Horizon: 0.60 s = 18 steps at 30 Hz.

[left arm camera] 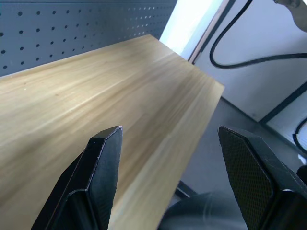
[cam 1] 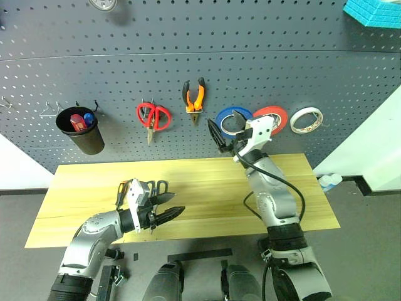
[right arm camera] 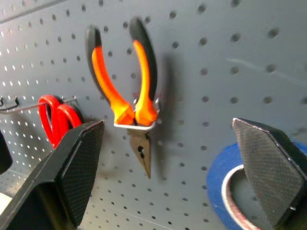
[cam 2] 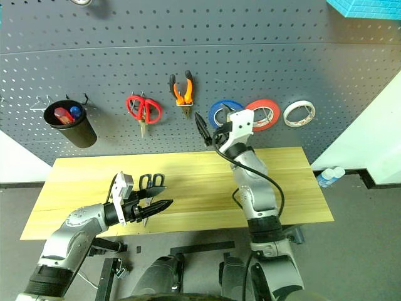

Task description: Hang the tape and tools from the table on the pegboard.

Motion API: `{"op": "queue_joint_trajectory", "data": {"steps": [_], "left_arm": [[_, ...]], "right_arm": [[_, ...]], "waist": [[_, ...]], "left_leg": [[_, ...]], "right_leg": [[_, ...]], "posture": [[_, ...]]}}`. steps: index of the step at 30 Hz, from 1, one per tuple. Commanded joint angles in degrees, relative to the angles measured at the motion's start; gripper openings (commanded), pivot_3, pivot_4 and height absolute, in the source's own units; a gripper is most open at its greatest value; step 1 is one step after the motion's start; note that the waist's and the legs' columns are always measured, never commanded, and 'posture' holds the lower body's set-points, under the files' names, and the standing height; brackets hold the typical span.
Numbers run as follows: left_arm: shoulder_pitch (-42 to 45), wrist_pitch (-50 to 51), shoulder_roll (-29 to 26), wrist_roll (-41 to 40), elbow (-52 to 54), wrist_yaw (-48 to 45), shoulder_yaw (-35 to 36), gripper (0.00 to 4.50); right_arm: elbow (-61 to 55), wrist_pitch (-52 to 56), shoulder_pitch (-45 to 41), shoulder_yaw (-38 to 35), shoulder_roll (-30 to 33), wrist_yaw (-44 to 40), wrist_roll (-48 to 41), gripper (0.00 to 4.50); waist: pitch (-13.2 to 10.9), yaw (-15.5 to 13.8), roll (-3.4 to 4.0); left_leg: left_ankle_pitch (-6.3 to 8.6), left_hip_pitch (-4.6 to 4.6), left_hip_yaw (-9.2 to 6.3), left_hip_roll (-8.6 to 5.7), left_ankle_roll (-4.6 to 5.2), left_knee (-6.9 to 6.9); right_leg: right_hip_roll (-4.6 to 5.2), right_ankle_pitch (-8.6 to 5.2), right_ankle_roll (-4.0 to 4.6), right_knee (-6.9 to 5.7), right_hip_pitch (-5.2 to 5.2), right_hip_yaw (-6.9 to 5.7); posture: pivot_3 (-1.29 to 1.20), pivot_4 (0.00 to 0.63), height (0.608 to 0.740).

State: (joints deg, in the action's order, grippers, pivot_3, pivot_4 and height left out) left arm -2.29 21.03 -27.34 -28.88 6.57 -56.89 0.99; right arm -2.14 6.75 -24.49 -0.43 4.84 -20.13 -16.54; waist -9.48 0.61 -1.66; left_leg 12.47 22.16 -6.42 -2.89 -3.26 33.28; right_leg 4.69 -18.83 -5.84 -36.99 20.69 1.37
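Grey perforated pegboard (cam 1: 282,37) fills the upper half of the head view. The light wood table (cam 1: 207,182) lies below it. All clock directions refer to a dial laid over the head view, with 12 at the top.

1. Right gripper (cam 1: 229,130): raised in front of the board, just at 9 o'clock of the blue roll (cam 1: 220,119). Its fingers stand spread wide and nothing is between them. The wrist view looks straight at the board through the gap.
2. Left gripper (cam 1: 169,205): held well above the table's near edge, toward 8 o'clock of the table's centre. Its fingers stand well apart and empty, with bare planks showing between them.
3. Tape (cam 1: 306,110): on a hook at the board's 3 o'clock side, just beyond the red roll (cam 1: 279,113).
4. Pliers (right arm camera: 138,111): hung nose-down in a small metal bracket, at 11 o'clock of the right gripper. Red scissors (cam 1: 152,116) hang farther toward 9 o'clock.
5. Scissors (cam 2: 151,182): lying on the table, their dark handles just at 12 o'clock of the left gripper's fingers.
6. An orange-and-black shape behind the left wrist may be the screwdriver. It is too hidden to confirm.

Assessment: tape and pliers are hung, and the scissors are not. The step in hand appears to be collecting the scissors.

Next move: bring the left fingers down either side of the scissors, close on them, then lift to a free hook. A handle loop must go over the hook.
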Motion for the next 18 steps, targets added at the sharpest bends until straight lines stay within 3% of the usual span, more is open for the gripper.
{"op": "queue_joint_trajectory", "data": {"steps": [1,10,18], "left_arm": [[-1.24,0.6,-1.51,-2.34,3.11,-0.19,2.66,3.32],[-0.29,0.23,-1.81,-2.55,1.87,0.8,3.63,3.32],[-1.59,0.65,-3.25,-2.89,2.06,1.62,6.25,3.32]], "right_arm": [[-7.37,4.48,0.74,-2.91,3.5,-2.36,-4.83,4.47],[-12.84,17.65,1.99,-9.13,13.56,-10.04,-18.08,4.47],[-15.75,24.56,4.21,-9.58,19.43,-16.87,-25.37,4.47]], "waist": [[0.0,-0.06,0.0],[0.0,-0.05,0.03],[0.0,-0.04,0.04]], "left_leg": [[0.0,0.0,0.0,0.01,0.0,0.0],[0.01,0.02,0.0,0.07,0.04,0.0],[0.07,0.11,0.04,0.19,0.14,-0.01]], "right_leg": [[0.03,0.0,0.01,0.01,-0.09,0.01],[0.02,-0.04,0.08,0.19,-0.25,0.0],[-0.03,-0.04,0.08,0.44,-0.27,0.0]], "posture": [[0.08,0.155,0.738],[0.06,0.159,0.738],[0.07,0.16,0.738]]}}
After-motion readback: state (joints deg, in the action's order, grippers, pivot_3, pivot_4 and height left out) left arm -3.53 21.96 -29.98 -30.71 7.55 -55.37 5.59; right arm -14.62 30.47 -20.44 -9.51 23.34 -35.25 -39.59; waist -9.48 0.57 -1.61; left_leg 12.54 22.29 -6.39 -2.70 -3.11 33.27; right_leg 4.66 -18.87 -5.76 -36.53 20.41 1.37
